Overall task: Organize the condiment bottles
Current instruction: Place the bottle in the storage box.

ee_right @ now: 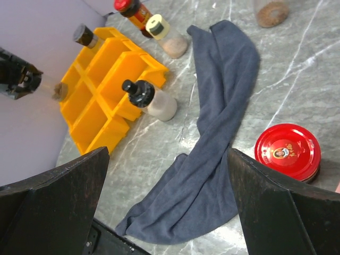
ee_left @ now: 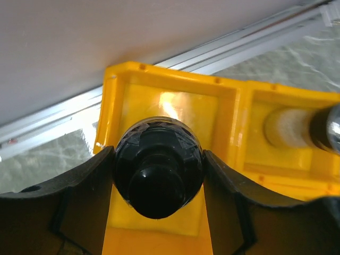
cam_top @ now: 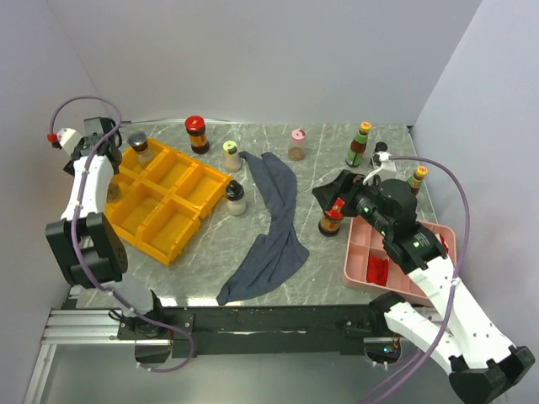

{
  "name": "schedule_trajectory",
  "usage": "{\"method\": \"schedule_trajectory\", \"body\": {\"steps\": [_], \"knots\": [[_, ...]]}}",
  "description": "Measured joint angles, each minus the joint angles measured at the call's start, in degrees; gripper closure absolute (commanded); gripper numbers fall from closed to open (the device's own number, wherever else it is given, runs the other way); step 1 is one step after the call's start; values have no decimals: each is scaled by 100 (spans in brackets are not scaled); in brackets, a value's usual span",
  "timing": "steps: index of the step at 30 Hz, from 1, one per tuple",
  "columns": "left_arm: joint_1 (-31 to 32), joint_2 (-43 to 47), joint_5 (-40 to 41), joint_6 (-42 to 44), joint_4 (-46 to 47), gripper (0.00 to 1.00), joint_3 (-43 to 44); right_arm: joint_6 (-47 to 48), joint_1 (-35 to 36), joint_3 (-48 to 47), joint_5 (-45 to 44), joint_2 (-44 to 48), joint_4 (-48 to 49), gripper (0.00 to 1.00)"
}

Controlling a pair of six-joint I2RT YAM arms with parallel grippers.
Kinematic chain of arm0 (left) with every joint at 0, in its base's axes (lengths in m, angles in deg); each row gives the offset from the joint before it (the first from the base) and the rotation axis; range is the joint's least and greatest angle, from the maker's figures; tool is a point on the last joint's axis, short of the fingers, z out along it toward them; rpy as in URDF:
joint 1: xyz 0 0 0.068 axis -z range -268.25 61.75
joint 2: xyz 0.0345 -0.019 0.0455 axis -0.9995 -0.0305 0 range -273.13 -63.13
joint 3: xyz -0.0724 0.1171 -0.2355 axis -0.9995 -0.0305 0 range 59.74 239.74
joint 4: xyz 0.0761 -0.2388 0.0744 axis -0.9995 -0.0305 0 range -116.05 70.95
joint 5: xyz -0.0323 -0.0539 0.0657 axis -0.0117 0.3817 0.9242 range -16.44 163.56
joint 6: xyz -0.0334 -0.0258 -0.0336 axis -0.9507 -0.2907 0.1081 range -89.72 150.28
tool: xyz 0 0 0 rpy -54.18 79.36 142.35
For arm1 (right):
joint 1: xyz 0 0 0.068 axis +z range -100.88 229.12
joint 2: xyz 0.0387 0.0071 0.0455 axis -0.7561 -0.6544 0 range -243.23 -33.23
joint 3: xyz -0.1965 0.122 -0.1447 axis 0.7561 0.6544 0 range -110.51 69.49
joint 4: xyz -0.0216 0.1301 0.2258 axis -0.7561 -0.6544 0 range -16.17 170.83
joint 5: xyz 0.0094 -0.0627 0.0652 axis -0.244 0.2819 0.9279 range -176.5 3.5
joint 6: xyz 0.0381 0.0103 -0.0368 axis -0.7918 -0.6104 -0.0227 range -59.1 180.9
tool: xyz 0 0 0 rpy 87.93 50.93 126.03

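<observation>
My left gripper [cam_top: 114,192] is shut on a black-capped bottle [ee_left: 158,175] and holds it over the end compartment of the yellow organizer [cam_top: 160,206]. A silver-capped shaker [cam_top: 136,142] stands in the neighbouring compartment. My right gripper [cam_top: 337,199] is open and empty, just above and left of a red-lidded dark jar [ee_right: 287,151]. On the table stand another red-lidded jar [cam_top: 196,133], a yellow-capped shaker [cam_top: 232,156], a black-capped bottle [cam_top: 235,198], a pink-capped shaker [cam_top: 296,144] and two slim sauce bottles [cam_top: 359,145] [cam_top: 416,179].
A grey-blue cloth [cam_top: 274,227] lies crumpled down the middle of the table, left of my right gripper [ee_right: 167,154]. A pink tray [cam_top: 438,236] with red packets [cam_top: 376,269] sits at the front right. Walls close the left, back and right sides.
</observation>
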Motion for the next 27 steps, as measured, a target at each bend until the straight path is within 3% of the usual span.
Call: {"method": "schedule_trajectory", "body": {"steps": [13, 19, 23, 27], "knots": [[-2, -157, -363, 1303, 920, 99, 61, 7, 0, 105, 52, 306, 90, 0], [-4, -413, -566, 1593, 1327, 92, 4, 28, 0, 127, 48, 422, 118, 0], [-4, -426, -750, 1709, 1585, 77, -61, 31, 0, 184, 48, 463, 149, 0], [-4, -525, -782, 1729, 1755, 76, -70, 50, 0, 184, 28, 466, 155, 0]]}}
